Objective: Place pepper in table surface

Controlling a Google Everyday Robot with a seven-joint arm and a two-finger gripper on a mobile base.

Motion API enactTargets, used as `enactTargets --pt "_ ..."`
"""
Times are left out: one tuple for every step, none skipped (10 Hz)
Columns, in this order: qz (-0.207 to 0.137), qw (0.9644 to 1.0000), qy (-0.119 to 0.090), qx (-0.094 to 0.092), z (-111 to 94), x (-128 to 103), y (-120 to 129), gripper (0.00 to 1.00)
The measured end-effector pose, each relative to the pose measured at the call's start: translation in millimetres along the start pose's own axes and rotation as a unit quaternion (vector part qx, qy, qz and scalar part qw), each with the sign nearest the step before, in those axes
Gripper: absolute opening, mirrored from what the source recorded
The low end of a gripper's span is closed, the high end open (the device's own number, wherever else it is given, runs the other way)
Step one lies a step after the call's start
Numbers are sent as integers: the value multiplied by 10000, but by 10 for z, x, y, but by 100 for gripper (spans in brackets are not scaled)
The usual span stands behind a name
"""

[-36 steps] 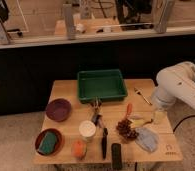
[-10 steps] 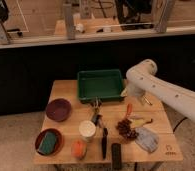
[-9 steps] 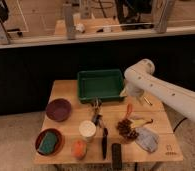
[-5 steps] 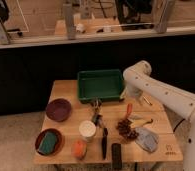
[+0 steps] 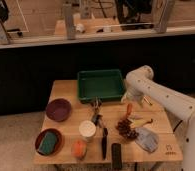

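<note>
Dark panelling runs behind the work area, with a pale counter and railing posts above it. In front stands the light wooden table surface (image 5: pixel 66 92), crowded with small things.

Camera view: the white arm comes in from the right side of the picture, bends at a bulky joint beside the green bin (image 5: pixel 101 73), and turns down toward the wood. The gripper (image 5: pixel 127 98) hangs off the bin's right front corner, low over the table, with its jaws spread wide and nothing in them that I can see.

The pepper (image 5: pixel 129 108) lies on the bare wood just on the camera's side of the gripper, very near it, though whether they touch cannot be told. It shows as a short orange-red sliver. Its long axis seems to run roughly from the bin's edge toward the near edge of the table, only slightly slanted.

So the pepper sits almost straight below and a little forward of the tool. A short drop would probably reach it, with the jaws set across that near-far line so they close on its narrow sides.

Closer to the camera lie a dark clustered heap (image 5: pixel 126 128) and a yellow curved piece (image 5: pixel 141 121). Both are apart from the pepper and probably clear of a straight descent.
</note>
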Motion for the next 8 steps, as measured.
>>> enactTargets --pt "-55 10000 -36 49 67 -3 15 80" --pt "-79 9999 -50 68 115 4 35 80" --pt "-111 9998 -75 116 164 12 43 80" --pt "-148 9997 -99 155 209 13 29 80" --pt "-163 9997 -99 169 229 21 21 80" --pt "-172 9996 -112 183 267 26 11 80" --pt "-168 9996 -116 190 300 40 1 80" --pt "-168 9996 -128 186 341 41 -8 80"
